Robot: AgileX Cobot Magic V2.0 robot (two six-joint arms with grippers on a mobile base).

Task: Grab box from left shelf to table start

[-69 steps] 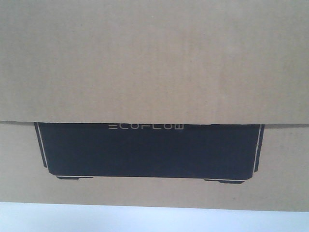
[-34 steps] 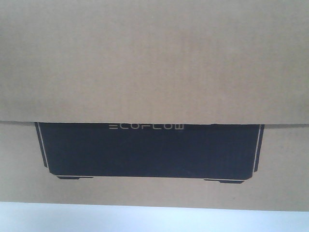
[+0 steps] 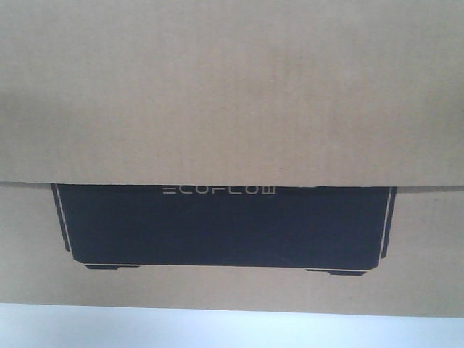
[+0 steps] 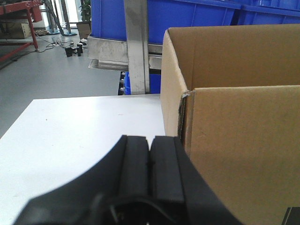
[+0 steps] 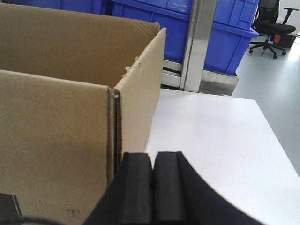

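Note:
The brown cardboard box [image 3: 232, 94] with the black ECOFLOW panel fills the front view and stands on the white table [image 3: 232, 330]. In the left wrist view the open-topped box [image 4: 234, 136] stands on the table [image 4: 79, 136]; my left gripper [image 4: 150, 140] is shut and empty, just left of the box's near left corner. In the right wrist view the box [image 5: 56, 126] is on the left; my right gripper [image 5: 153, 157] is shut and empty beside its near right corner, over the table [image 5: 215, 136]. A silvery metal shelf bar [image 4: 112, 49] lies beyond the table.
Blue plastic bins [image 5: 225, 33] sit on the metal rack behind the table, with a vertical metal post [image 4: 137, 47] in front. Grey floor [image 4: 56, 75] lies to the left, an office chair [image 5: 274, 30] to the far right.

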